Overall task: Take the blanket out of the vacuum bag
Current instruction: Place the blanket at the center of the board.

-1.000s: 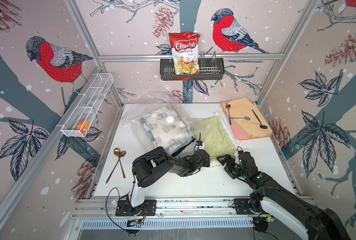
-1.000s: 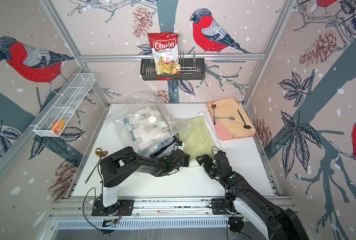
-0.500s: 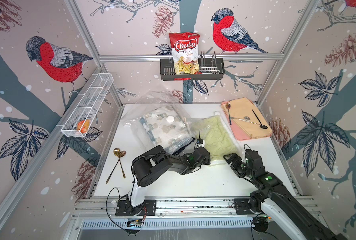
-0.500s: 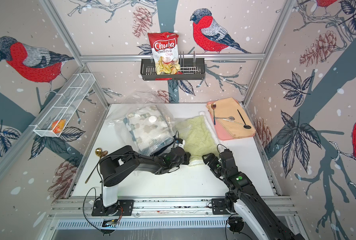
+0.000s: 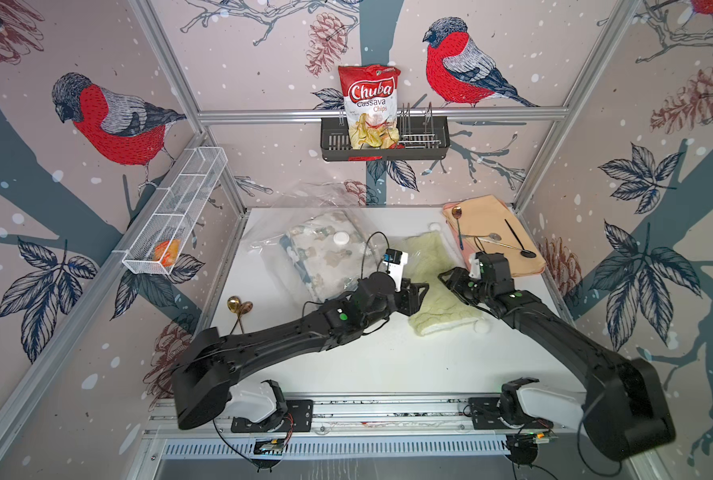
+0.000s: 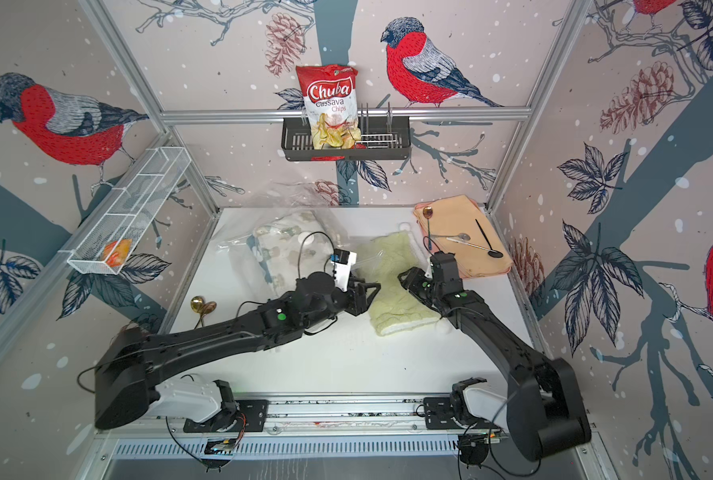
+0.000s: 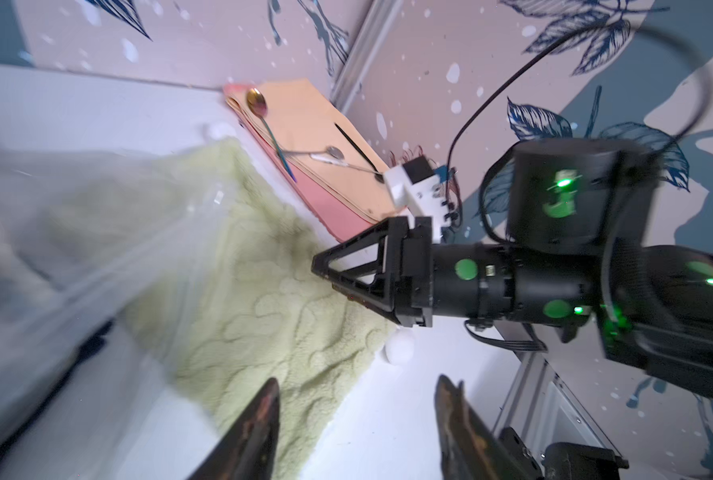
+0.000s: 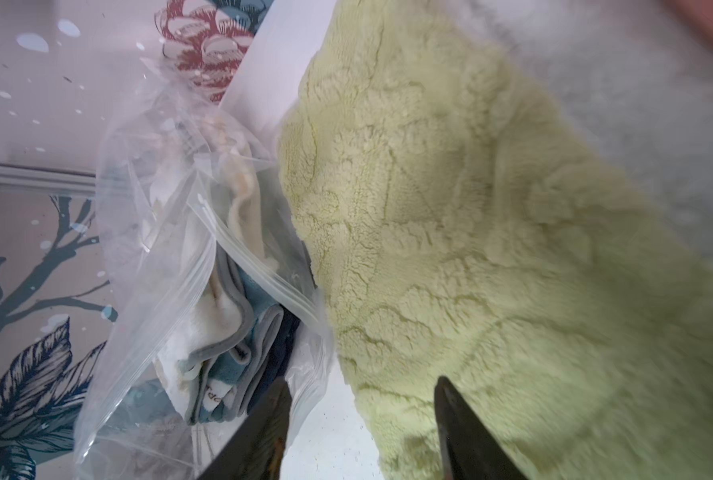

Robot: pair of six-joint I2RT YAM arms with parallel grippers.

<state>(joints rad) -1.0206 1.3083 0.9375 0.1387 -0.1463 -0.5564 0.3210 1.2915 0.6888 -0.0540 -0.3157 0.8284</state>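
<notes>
My left gripper (image 5: 423, 291) and right gripper (image 5: 444, 277) sit half open, empty, flanking the green blanket (image 5: 442, 307) on the surface (image 5: 388, 365) beside the vacuum bag (image 5: 263, 249). Its mouth overlaps the blanket, so a pinch might snag plastic

open table (image 5: 388, 365) in front, vacuum bag (image 5: 321, 266) and green blanket (image 5: 433, 309) crowd the middle, peach board (image 5: 487, 220) behind

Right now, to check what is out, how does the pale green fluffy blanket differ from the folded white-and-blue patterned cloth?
The pale green fluffy blanket lies on the white table, outside the clear plastic vacuum bag; the folded white-and-blue patterned cloth sits inside it. The green one is plain and spread out; the patterned one is stacked in folds. Both are soft fabric, side by side.
</notes>
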